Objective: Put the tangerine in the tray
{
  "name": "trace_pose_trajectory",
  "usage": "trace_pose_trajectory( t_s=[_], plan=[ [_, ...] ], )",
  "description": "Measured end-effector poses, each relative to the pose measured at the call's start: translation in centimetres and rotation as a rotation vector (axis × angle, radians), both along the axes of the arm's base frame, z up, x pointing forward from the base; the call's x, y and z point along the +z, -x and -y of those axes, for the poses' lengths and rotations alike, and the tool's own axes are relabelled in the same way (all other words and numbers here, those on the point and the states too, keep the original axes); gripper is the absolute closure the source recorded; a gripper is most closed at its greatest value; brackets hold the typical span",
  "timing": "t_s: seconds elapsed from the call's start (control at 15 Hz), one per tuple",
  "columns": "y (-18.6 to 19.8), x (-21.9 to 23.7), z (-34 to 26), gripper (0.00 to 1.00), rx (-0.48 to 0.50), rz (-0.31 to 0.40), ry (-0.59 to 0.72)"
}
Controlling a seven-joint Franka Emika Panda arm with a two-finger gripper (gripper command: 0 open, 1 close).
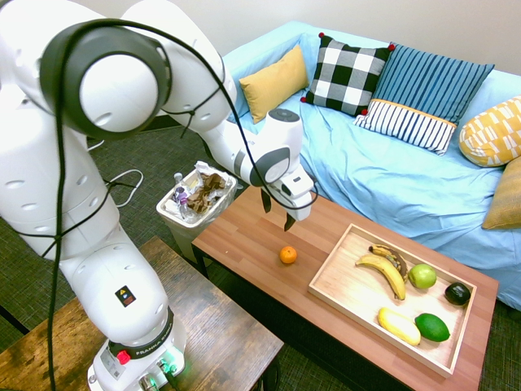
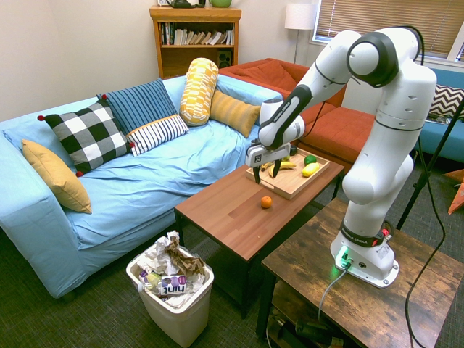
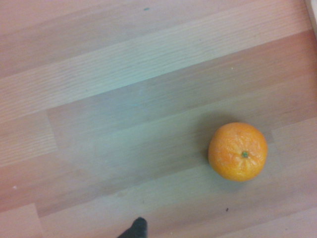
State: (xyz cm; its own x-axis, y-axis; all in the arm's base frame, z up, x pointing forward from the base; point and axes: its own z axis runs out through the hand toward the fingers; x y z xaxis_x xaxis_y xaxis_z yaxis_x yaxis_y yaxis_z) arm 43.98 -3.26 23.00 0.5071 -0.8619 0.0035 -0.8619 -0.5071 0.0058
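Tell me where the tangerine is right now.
In the first exterior view, the tangerine sits on the reddish-brown table, left of the wooden tray and below the open gripper.
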Motion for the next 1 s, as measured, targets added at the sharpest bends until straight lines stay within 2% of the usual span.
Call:
trace_pose_trajectory(
  t_s=[0.4, 0.93, 1.0],
  plan=[
    [-2.5, -7.0, -0.2, 0.00, -0.068, -0.063, 0.028],
    [-2.5, -12.3, 1.4, 0.00, -0.127, -0.098, 0.052],
    [-2.4, -12.8, 1.7, 1.00, -0.136, -0.101, 0.054]
  ],
)
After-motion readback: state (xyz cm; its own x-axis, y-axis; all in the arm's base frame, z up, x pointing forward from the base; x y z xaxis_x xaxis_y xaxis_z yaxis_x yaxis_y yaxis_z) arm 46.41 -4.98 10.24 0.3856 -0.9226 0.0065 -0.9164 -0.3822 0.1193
